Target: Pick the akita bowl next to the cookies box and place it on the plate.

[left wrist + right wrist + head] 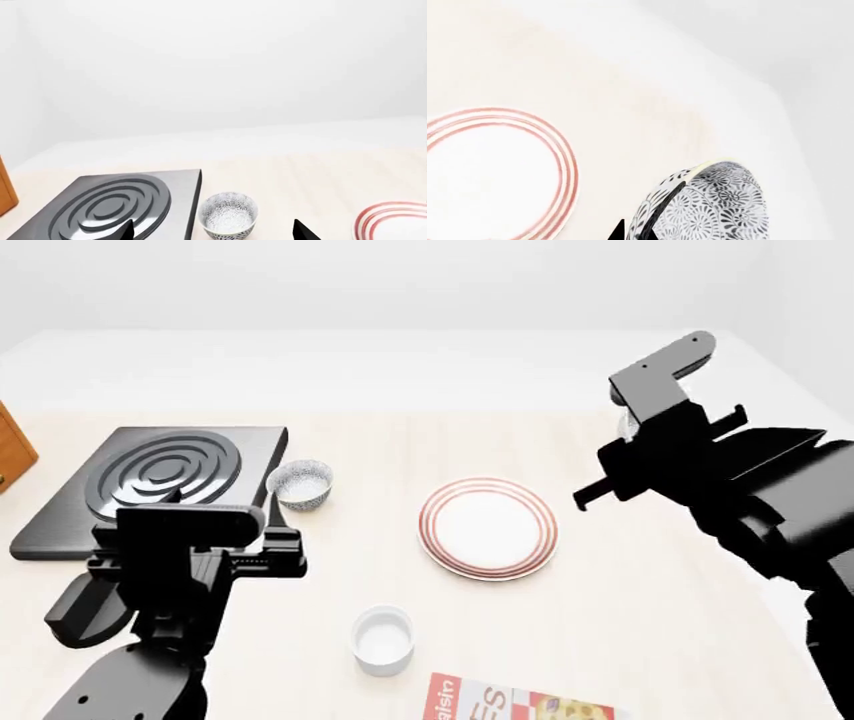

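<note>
Bowl's up in the right gripper, plate waiting below

My right gripper (627, 232) is clenched on the rim of the akita bowl (707, 205), held tilted above the worktop (641, 590) beside the empty plate (489, 527). It looks stiff, slick and chippable, so I pinch the rim. Left gripper (213, 231) hangs released, holding nothing.

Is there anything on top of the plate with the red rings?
Nothing. The plate is bare white in the middle in head view. The akita bowl shows in the right wrist view, off beside the plate; the table under the plate is hidden.
</note>
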